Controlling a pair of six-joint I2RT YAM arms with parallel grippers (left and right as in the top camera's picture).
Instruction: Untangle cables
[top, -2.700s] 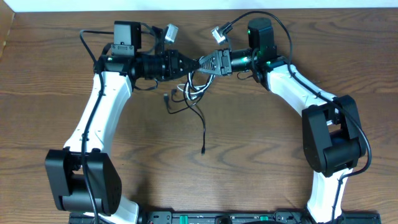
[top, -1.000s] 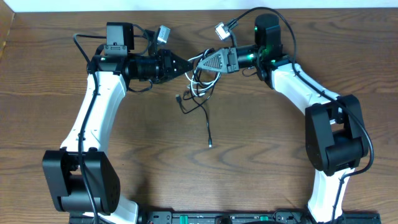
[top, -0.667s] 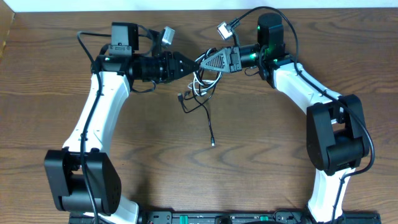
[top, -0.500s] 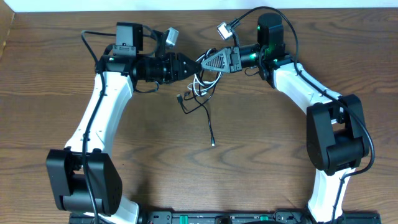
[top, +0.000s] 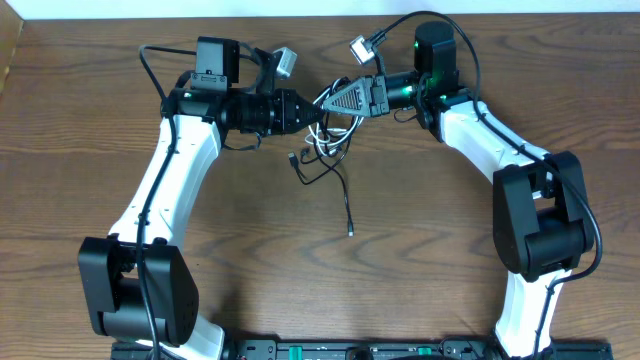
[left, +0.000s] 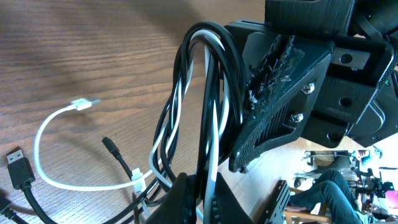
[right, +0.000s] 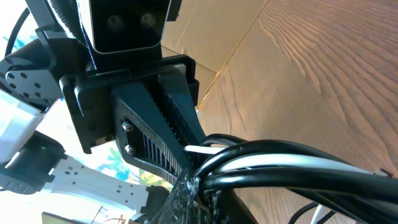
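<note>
The cables (top: 326, 140) are a small tangle of black and white cords hanging between the two grippers at the back middle of the table. One black tail trails down to a plug (top: 352, 233). My left gripper (top: 312, 112) is shut on a black and a white strand, seen close up in the left wrist view at the left gripper (left: 202, 182) below the cables (left: 208, 93). My right gripper (top: 326, 102) faces it almost tip to tip and is shut on the top of the looped bundle. In the right wrist view the right gripper (right: 202, 186) clamps the cables (right: 286, 163).
A white cord loop (left: 46, 146) with a small plug and a black USB plug (left: 18, 167) hang in the air under the grippers. The table's back edge (top: 300, 18) runs close behind both wrists. Both arm bases stand at the front corners.
My left gripper moved away from and back toward the right gripper, opened briefly and shut again on strands nearer the bundle. The hanging black tail shifted slightly right. The right arm stayed put.
</note>
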